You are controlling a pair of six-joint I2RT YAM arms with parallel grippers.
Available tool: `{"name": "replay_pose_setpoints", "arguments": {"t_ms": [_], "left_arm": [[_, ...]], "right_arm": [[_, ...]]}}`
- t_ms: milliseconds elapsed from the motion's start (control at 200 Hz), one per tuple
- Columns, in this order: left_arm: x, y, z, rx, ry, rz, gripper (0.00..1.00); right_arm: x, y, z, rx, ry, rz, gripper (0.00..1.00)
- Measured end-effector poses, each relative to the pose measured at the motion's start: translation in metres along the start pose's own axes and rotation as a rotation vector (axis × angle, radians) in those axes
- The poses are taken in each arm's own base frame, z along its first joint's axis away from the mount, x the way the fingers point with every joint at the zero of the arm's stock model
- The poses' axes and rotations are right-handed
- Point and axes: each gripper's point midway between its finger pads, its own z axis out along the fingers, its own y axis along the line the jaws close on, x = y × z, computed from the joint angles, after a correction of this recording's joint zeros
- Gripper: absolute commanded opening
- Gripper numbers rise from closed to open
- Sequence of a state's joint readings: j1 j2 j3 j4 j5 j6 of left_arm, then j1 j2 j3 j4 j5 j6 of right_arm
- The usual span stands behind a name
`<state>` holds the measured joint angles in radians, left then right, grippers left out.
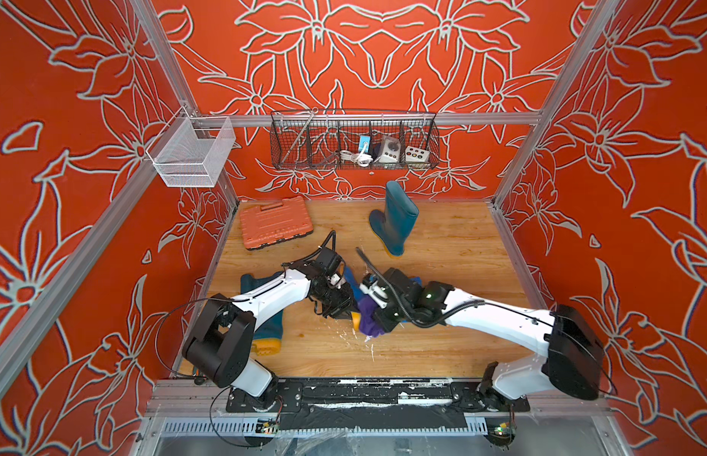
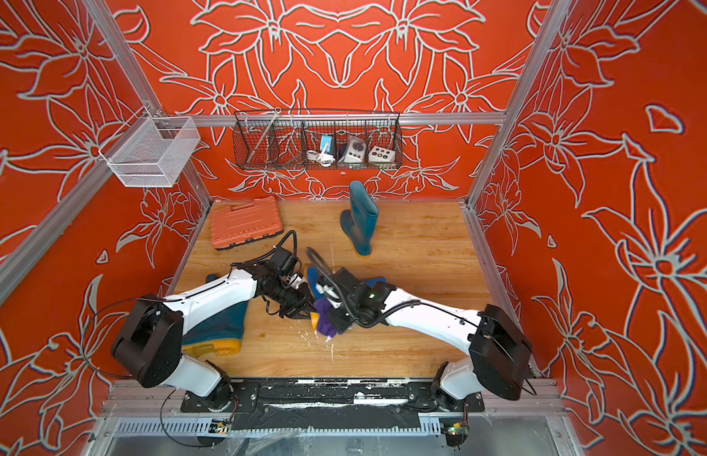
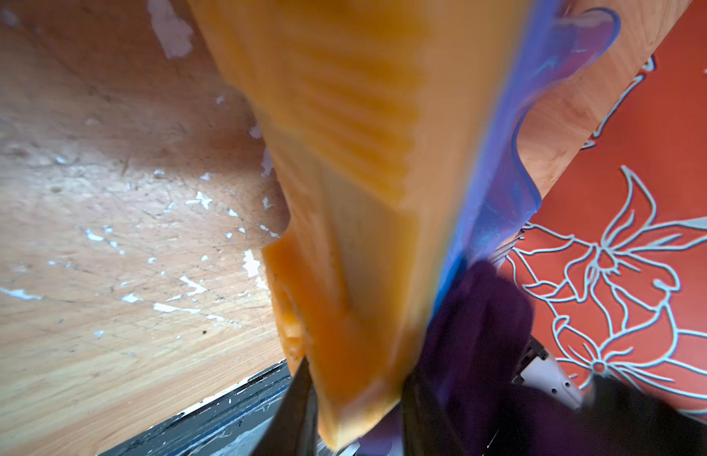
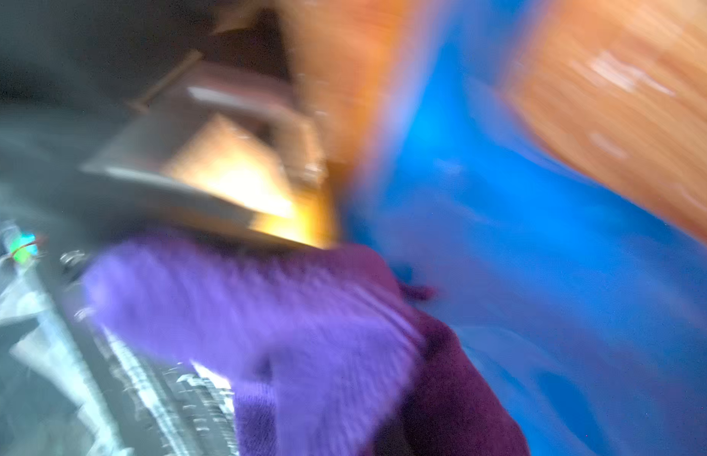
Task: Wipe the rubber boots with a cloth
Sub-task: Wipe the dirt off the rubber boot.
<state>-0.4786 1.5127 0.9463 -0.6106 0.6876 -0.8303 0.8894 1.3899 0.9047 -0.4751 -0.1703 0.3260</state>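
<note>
The bright blue boot point(image 1: 350, 281) sits between the two arms near the middle of the wooden table point(image 1: 442, 339); whether it rests on the wood or is raised off it cannot be told. Its yellow-orange sole point(image 3: 344, 197) faces the left gripper point(image 1: 343, 312), whose jaws stand on either side of the sole's end in the left wrist view and appear to pinch it. The right gripper point(image 1: 377, 320) is pressed together on a bunch of the purple cloth point(image 1: 368, 320), which touches the boot just beside the sole. One dark teal boot point(image 1: 395, 221) stands upright near the back wall, another teal boot point(image 1: 269, 329) lies under the left arm, and the orange tool case point(image 1: 275, 223) sits well apart. The blue boot looks light, glossy and probably slippery. Its thin shaft would likely buckle under a squeeze, so the stiff ribbed sole seems the sounder hold. The cloth is soft and limp — wadded, it should follow the boot's curves.
</note>
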Motion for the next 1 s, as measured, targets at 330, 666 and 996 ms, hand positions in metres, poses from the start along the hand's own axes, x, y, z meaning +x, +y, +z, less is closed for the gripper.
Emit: {"name": "replay_pose_setpoints", "arguments": {"t_ms": [330,666,996], "left_arm": [[0.008,-0.002,-0.002,0.025,0.050,0.001,0.00],[0.007,-0.001,-0.004,0.023,0.050,-0.010,0.00],[0.006,0.000,-0.014,0.078,0.061,-0.036,0.00]], "right_arm": [[0.044,-0.049,-0.032,0.110,0.010,0.179,0.00],[-0.027,0.062,0.001,-0.055,-0.005,-0.116,0.00],[0.047,-0.102,-0.049,0.191,-0.062,0.342,0.00]]}}
